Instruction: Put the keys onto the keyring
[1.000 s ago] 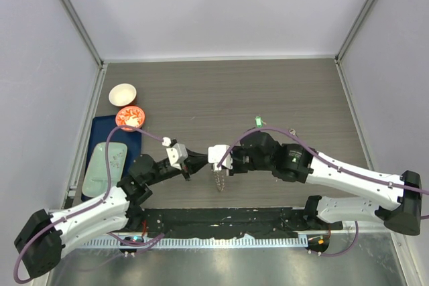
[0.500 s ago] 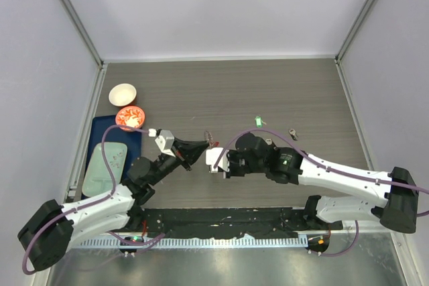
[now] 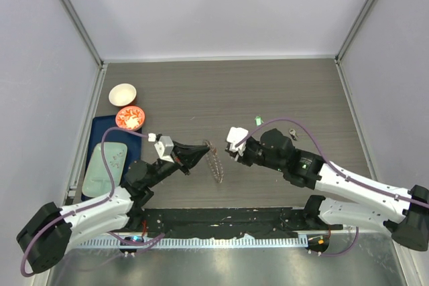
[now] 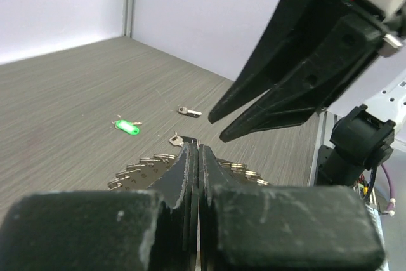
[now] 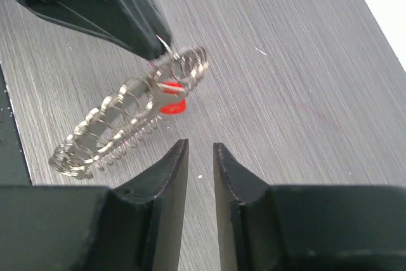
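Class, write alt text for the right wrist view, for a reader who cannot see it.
The left gripper pinches one end of the coiled metal keyring, with a red-headed key on it, against a grey wood-grain table. In the foreground the right gripper points at the ring, its jaws slightly apart and empty.
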